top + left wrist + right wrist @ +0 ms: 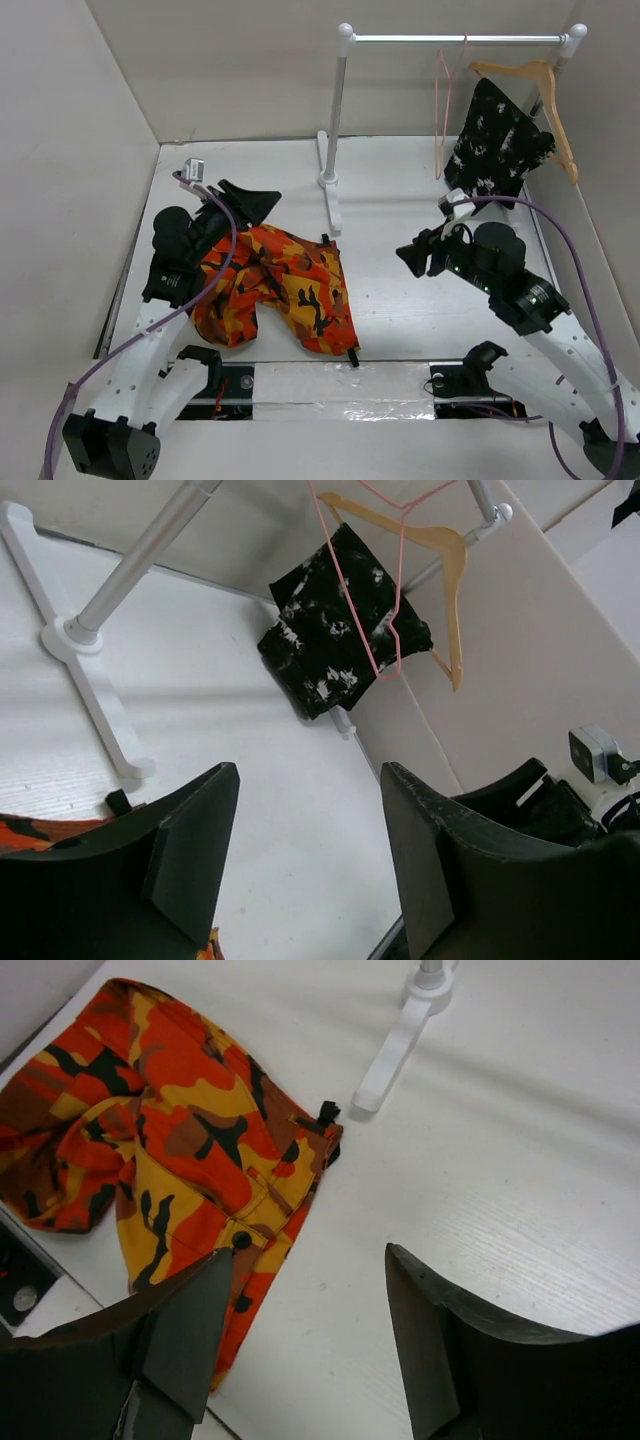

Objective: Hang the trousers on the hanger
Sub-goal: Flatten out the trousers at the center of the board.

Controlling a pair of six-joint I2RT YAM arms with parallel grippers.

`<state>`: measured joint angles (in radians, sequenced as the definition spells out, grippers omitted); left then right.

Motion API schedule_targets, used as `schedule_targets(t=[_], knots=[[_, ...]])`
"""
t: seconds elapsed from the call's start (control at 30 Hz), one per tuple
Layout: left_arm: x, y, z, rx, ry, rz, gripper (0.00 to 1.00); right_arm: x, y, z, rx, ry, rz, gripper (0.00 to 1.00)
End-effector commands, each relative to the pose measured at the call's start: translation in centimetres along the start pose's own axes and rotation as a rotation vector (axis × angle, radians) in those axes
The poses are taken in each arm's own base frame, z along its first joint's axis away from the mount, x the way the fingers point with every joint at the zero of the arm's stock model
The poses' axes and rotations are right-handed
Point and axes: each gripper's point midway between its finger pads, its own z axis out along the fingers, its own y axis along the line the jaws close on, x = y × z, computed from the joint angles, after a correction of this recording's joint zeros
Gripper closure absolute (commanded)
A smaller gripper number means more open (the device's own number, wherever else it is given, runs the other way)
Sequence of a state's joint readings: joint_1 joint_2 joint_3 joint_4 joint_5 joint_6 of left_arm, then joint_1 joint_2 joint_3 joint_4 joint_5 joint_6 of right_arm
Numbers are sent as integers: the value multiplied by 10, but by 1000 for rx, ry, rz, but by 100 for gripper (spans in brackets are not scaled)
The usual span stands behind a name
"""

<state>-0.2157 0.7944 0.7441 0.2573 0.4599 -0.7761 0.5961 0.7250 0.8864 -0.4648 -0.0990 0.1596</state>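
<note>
The orange, red, yellow and black camouflage trousers (285,288) lie crumpled on the white table, left of centre; they also show in the right wrist view (170,1150). The thin pink wire hanger (443,110) hangs on the rail (455,39) at the back right, also in the left wrist view (385,600). My left gripper (250,202) is open and empty, high above the trousers' far left edge. My right gripper (412,256) is open and empty, to the right of the trousers, above bare table.
A light-brown wooden hanger (545,95) carrying a black garment with white speckles (495,145) hangs on the same rail beside the pink one. The rack's white post and foot (330,180) stand behind the trousers. Walls enclose the table on the left, back and right.
</note>
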Motion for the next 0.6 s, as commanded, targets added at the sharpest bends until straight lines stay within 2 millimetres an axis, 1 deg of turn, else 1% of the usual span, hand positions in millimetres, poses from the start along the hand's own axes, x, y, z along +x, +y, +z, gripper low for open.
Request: schedule_targets(t=[0.0,0.03,0.07,0.1,0.13,0.17,0.2,0.23,0.27,0.3,0.33,0.37,0.4,0.43,0.47,0.5,0.53,0.57], knots=[[-18,-25,3,119,-66,21,45,-1,7,4,-35,-40,7,46],[-20,-25,4,120,-76,24,47,2,5,7,-24,-38,15,72],[-20,-22,6,117,-82,19,55,5,6,10,-26,-33,19,82],[-23,-24,10,139,-96,22,64,9,2,16,-10,-25,28,95],[-25,-27,10,151,-102,30,64,11,1,20,-4,-19,32,99],[-26,-23,18,141,-90,25,76,14,-1,23,4,-11,36,100],[-25,-21,23,146,-81,23,81,15,-2,28,11,-6,41,100],[-20,-25,29,172,-62,-1,84,19,-5,37,22,8,46,100],[-14,-28,42,188,-41,7,90,22,-7,42,29,19,50,100],[7,-40,56,164,-7,2,92,25,-8,48,34,28,52,100],[21,-48,68,142,15,28,94,22,-9,54,41,14,53,100],[40,-40,86,74,46,102,94,31,-13,64,56,46,58,100],[31,-42,95,-36,-6,127,94,33,-14,68,59,54,57,100],[49,-56,98,-42,14,144,94,34,-21,72,88,59,66,100],[50,-54,97,-75,1,158,94,42,-24,80,100,91,73,100],[47,-40,93,-152,-32,165,94,47,-24,84,102,103,80,98],[47,-30,86,-188,-46,157,94,45,-25,89,93,94,83,93],[35,-29,69,-209,-95,135,91,49,-25,94,85,100,87,89]])
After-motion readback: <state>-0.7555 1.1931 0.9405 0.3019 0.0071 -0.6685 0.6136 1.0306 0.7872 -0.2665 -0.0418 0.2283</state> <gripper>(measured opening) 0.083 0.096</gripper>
